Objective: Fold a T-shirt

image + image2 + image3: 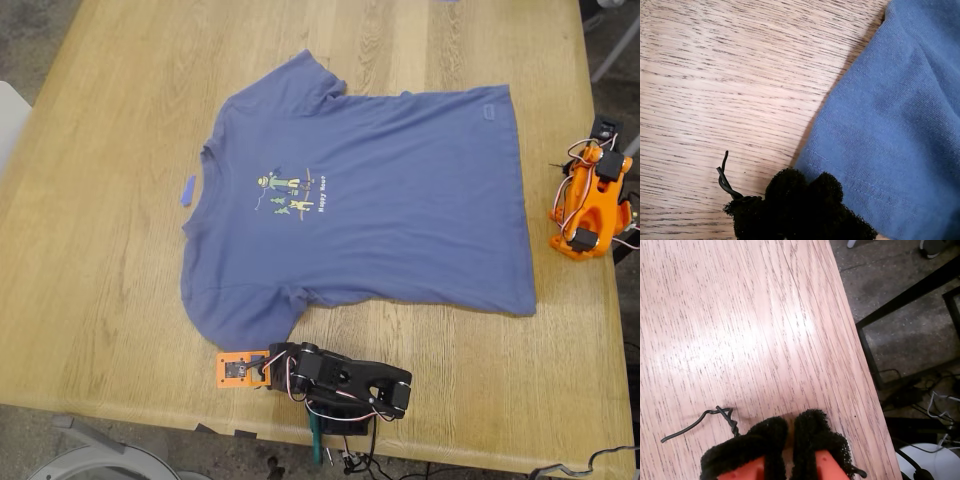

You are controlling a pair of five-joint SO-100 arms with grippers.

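Bare table open across the exterior view's left and lower right. T-shirt fills the middle; small blue scrap beside its collar. Orange arm blocks the right edge.

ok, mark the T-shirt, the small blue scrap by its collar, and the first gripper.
T-shirt [420, 190]: exterior view, plain body fabric beside the chest print.
Blue scrap [188, 190]: exterior view, middle of the strip.
My first gripper [807, 187]: first wrist view, between the black padded tips, at the sleeve hem.
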